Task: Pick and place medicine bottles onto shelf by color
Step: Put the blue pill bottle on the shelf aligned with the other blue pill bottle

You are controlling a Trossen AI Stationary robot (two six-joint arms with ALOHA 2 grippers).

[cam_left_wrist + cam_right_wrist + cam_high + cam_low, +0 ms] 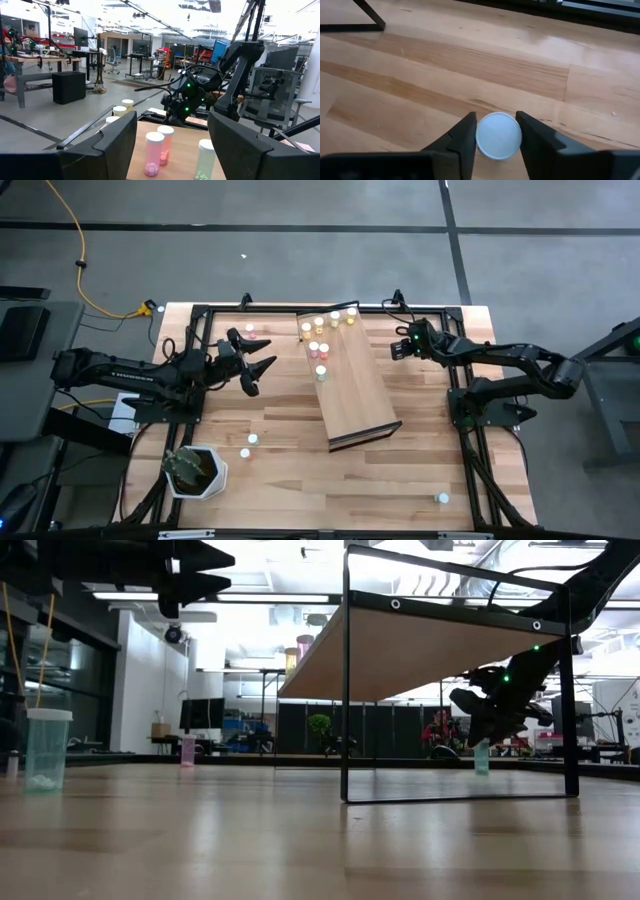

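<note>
Between the right tool's [496,137] two dark fingers sits a white bottle cap [498,135], seen from straight above; the fingers flank it closely on both sides, though whether they truly press it or only bracket it cannot be told. That tool is low over the desk [420,450] just beside the shelf's right side, and from table height the teal bottle [482,756] under it seems to stand on the desk. If the fingers grip only the cap's rim, the tiny bottle could tip or slip out on lifting, and a swing toward the shelf [350,385] could clip its dark frame. The tilted board already carries a cluster of bottles [322,330] at its far end, so a careless placement there could knock neighbours over or mix the colours. Farther left, the left tool [252,360] hangs above the desk beside the shelf with its fingers spread and holding nothing, pointed toward pink bottles [159,150] and a pale green one [204,160]. Loose bottles also stand on the near desk, one [442,498] toward the right corner and two [249,445] near a white plant pot [195,472].
</note>
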